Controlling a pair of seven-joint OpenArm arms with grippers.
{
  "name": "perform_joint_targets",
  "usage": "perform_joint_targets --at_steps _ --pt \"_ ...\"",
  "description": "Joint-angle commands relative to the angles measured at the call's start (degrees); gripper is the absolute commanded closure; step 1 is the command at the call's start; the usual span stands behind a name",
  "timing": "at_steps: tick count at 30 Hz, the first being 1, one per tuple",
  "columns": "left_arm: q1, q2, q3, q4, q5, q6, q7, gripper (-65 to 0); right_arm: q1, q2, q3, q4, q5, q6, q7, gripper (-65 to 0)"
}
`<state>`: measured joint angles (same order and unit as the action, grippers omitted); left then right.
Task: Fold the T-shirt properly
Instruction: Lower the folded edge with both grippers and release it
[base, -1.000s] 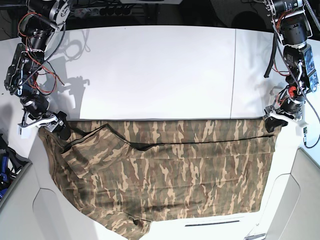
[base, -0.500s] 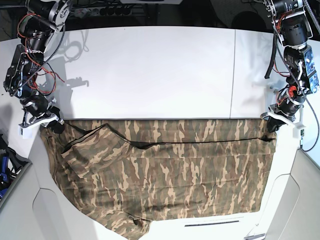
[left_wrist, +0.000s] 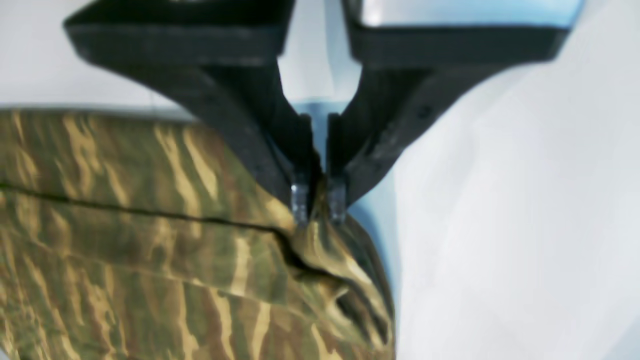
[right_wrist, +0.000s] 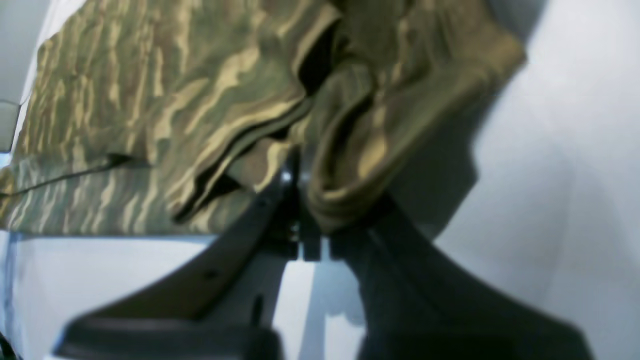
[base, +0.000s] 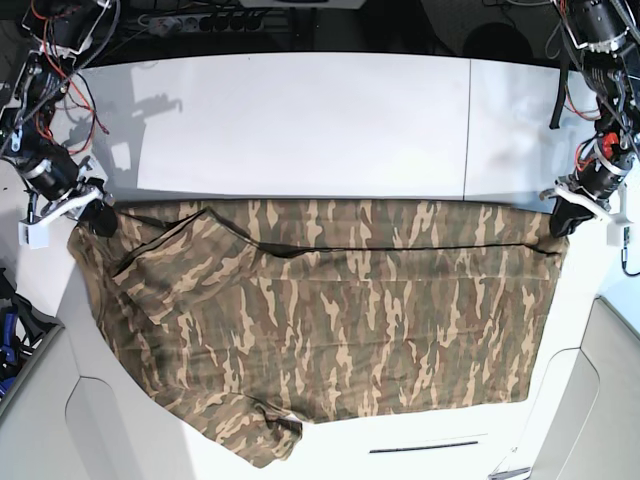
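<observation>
Camouflage cloth on a white surface

The T-shirt (base: 330, 320) is printed all over in brown, tan and olive-green camouflage streaks; in the wrist views the tan streaks are rendered almost golden. The table (base: 300, 120) is plain white, faintly tinged blue. The left gripper (left_wrist: 318, 202) and right gripper (right_wrist: 300, 220) are seen with black fingers

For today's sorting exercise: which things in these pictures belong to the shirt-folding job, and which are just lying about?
Part of the job:
T-shirt
left tool, shut on the T-shirt
right tool, shut on the T-shirt

Just there:
white table
power strip
</observation>
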<state>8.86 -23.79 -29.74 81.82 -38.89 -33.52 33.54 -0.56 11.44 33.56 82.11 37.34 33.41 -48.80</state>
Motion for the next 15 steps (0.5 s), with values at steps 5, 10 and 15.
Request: perform_joint_targets --at_steps 5,10,15 --pt "6.43 -1.11 -0.42 7.28 -0.76 -0.39 -0.26 0.0 -5.11 0.92 2.21 4.72 5.11 0.61 -3.13 0.0" --pt "13.00 -1.09 -0.72 14.75 -0.76 -0.37 -0.24 0.0 -10.36 0.92 6.05 6.54 9.94 1.29 -4.33 0.0" --pt "18.73 -1.01 -1.38 19.74 -0.96 -0.35 0.35 0.0 -15.06 0.92 10.73 7.52 15.52 1.49 -8.90 0.0"
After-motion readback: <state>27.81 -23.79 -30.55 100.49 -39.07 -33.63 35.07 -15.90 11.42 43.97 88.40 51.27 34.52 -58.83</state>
